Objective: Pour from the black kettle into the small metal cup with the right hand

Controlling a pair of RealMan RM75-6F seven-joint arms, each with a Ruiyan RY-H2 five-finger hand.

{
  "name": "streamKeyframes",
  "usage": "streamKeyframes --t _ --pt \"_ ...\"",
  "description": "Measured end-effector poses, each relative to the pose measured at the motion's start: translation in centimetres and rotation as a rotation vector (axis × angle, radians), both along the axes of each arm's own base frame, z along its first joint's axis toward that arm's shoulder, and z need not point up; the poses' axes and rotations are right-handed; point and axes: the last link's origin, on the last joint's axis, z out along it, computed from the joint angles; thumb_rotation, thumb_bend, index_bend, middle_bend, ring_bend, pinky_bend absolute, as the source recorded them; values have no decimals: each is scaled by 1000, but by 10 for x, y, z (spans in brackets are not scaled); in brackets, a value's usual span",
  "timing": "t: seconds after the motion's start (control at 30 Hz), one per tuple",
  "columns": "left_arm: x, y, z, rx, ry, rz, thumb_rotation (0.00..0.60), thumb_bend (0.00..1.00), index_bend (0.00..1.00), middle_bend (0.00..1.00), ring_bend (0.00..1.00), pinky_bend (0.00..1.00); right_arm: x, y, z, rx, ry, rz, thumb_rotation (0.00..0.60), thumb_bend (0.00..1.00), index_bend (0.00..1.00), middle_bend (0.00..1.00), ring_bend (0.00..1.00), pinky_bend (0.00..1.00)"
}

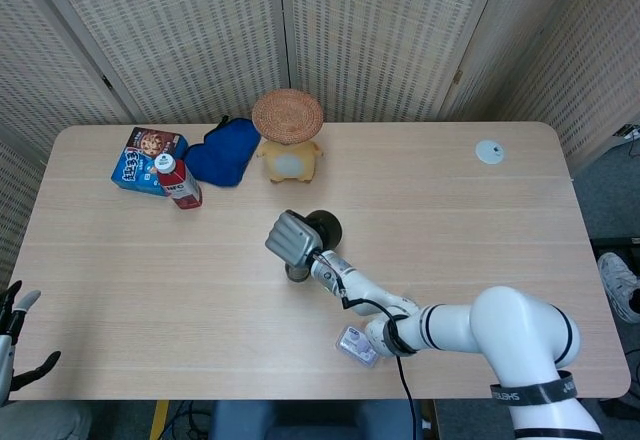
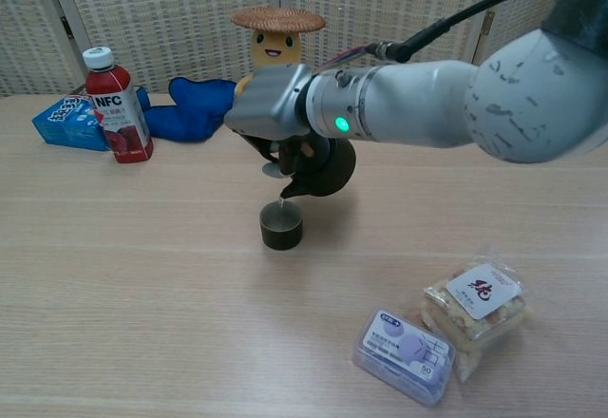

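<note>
Spout of the round black kettle [image 2: 318, 166] hangs directly above the small dark metal cup [image 2: 281, 225], which stands on the pale wooden table [image 2: 142, 275] near its middle. The robot's right hand [image 2: 266, 114], grey and boxy, grips the kettle from above with fingers wrapped around its handle, tilting it down and to the left. A thin stream seems to join spout and cup. The left hand [image 1: 15, 325] hovers well apart at the table's near left corner, fingers spread, holding nothing.
</note>
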Motion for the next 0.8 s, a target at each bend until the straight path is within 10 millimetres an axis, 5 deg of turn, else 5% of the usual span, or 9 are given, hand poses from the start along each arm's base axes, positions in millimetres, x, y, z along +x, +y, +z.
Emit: streamKeyframes --t 0.8 --pt "1 0 1 -1 6 0 600 182 125 0 59 0 2 3 -1 2 2 4 491 460 1000 1000 989 590"
